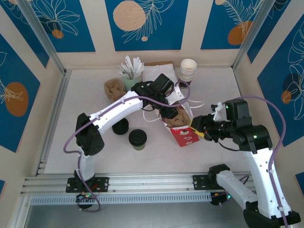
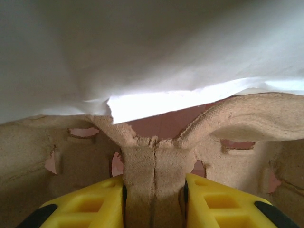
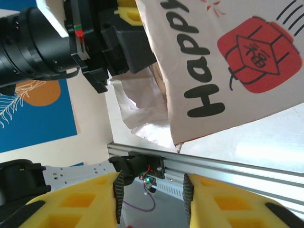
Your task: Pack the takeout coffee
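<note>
The takeout coffee [image 1: 137, 139], a short olive-sided cup with a black lid, stands on the table left of the red-and-white bag [image 1: 183, 135]. My left gripper [image 1: 169, 111] reaches into the bag's open top. In the left wrist view this gripper [image 2: 153, 191] is shut on the middle ridge of a brown pulp cup carrier [image 2: 151, 159], with white bag paper [image 2: 142, 52] above it. My right gripper [image 1: 197, 129] sits at the bag's right side. Its fingers [image 3: 152, 192] stand open with nothing between them, just off the printed bag wall [image 3: 237, 61].
A low stack of black lids [image 1: 120, 126] lies beside the coffee. At the back stand pale lidless cups [image 1: 188, 71], a green cup of stirrers [image 1: 131, 76] and another brown carrier [image 1: 114, 88]. An aluminium rail [image 1: 152, 183] runs along the near edge.
</note>
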You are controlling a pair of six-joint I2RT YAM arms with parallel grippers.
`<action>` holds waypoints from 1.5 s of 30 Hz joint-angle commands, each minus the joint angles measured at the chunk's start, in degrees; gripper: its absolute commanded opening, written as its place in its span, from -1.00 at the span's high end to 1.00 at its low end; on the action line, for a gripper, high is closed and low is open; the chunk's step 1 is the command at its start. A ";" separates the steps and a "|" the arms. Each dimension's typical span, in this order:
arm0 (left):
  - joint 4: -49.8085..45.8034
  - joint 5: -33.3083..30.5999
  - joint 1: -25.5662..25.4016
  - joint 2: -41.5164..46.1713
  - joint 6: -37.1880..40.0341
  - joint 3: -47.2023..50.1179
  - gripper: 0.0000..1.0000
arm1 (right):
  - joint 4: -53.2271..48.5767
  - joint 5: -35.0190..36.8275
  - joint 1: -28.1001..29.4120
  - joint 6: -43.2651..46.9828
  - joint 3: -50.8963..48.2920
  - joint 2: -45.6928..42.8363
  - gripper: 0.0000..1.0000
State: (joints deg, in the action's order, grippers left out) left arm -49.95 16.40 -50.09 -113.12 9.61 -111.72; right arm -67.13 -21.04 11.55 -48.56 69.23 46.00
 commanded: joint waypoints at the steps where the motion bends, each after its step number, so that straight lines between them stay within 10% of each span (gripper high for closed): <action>1: -0.65 -0.15 -0.81 -1.04 1.29 -1.65 0.37 | -3.15 -0.42 -1.89 3.71 2.23 0.47 0.16; 25: 3.69 0.69 -4.58 -2.53 0.94 -2.34 0.33 | 9.61 12.07 -4.34 15.53 -1.06 8.08 -0.09; 45: 6.96 3.39 -6.50 -9.02 2.51 -4.69 0.27 | 4.53 26.80 -2.50 18.27 -0.47 7.53 0.70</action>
State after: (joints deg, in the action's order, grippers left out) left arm -42.41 18.00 -55.66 -120.42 10.20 -114.52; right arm -59.83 1.65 8.45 -31.40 67.85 54.19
